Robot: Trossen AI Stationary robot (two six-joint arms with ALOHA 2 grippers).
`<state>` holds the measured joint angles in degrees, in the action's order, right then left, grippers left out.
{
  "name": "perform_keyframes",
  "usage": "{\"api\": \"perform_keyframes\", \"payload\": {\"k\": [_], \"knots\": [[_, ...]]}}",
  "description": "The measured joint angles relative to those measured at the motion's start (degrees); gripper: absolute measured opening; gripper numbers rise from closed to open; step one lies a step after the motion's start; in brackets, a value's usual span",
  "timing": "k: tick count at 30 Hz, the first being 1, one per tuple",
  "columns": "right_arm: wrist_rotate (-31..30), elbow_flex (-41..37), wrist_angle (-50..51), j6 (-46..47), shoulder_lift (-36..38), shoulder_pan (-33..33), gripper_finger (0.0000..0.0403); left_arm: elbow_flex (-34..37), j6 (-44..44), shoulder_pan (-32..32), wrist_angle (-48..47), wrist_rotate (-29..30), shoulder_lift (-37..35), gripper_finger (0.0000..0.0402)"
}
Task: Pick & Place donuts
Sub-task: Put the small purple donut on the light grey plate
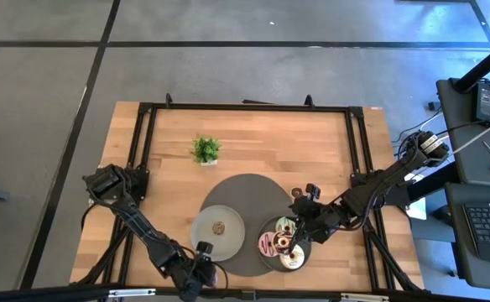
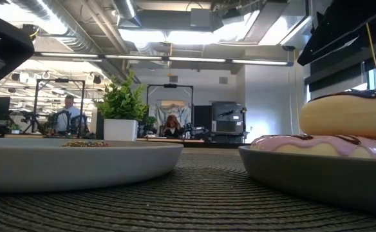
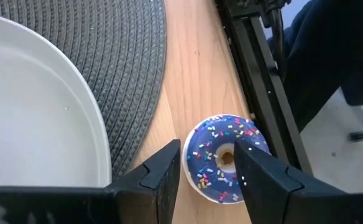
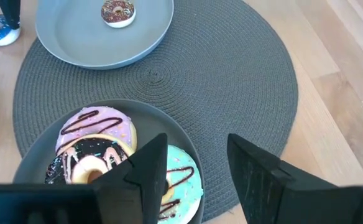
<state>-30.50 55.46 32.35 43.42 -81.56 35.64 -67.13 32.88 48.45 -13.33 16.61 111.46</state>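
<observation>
A purple sprinkled donut (image 3: 215, 163) lies flat on the wood near the table's near edge. My left gripper (image 3: 206, 152) (image 1: 203, 262) is open just above it, one finger on each side. On the dark plate (image 4: 32, 155) lie a pink-striped donut (image 4: 97, 127), a chocolate-sprinkled donut (image 4: 85, 165) and a green donut (image 4: 184, 180). My right gripper (image 4: 197, 146) (image 1: 298, 237) hovers open over the green one. A tiny brown donut (image 4: 117, 11) rests on the light plate (image 4: 76, 37). A tiny dark donut (image 1: 296, 193) sits on the wood beyond the dark plate.
Both plates stand on a round woven grey mat (image 1: 245, 197). A small potted plant (image 1: 205, 151) stands toward the far side. A black frame rail (image 3: 262, 68) runs along the near edge beside the purple donut. The low view shows a cream donut (image 2: 346, 113) stacked above the pink one (image 2: 317, 145).
</observation>
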Motion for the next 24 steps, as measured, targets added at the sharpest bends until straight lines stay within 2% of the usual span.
{"api": "perform_keyframes", "payload": {"k": [24], "knots": [[0.1,0.0,0.0,-0.2,0.0,0.0,0.0168,0.0,0.3,-0.1,-0.1,-1.0,0.0,0.0143]]}}
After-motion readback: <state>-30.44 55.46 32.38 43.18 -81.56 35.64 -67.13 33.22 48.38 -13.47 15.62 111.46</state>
